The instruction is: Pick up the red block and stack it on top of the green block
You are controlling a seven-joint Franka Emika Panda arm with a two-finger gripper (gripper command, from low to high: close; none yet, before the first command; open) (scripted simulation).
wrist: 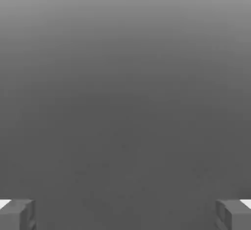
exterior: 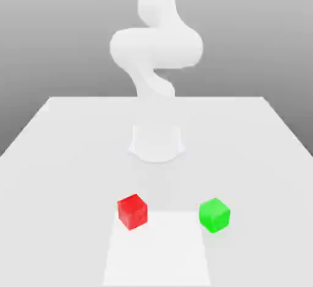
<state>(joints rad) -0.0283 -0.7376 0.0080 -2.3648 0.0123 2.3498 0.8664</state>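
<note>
Fingers [wrist: 27, 215] wide apart, red block on worktop

Cube-shaped, with even sides and thus no single long axis, the red block [exterior: 132, 212] sits flat on the worktop [exterior: 55, 218], one upright edge turned towards the exterior view. It lies by the white patch's [exterior: 158, 252] far corner on the exterior view's left; the green block [exterior: 214, 215] stands well apart, to that view's right.

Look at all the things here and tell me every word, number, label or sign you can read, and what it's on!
There are none that I can read.
Red block: no letters or numbers seen on it.
Green block: no letters or numbers seen on it.
White robot arm: no brand name or sign seen.
Table: no words seen on it.
</note>
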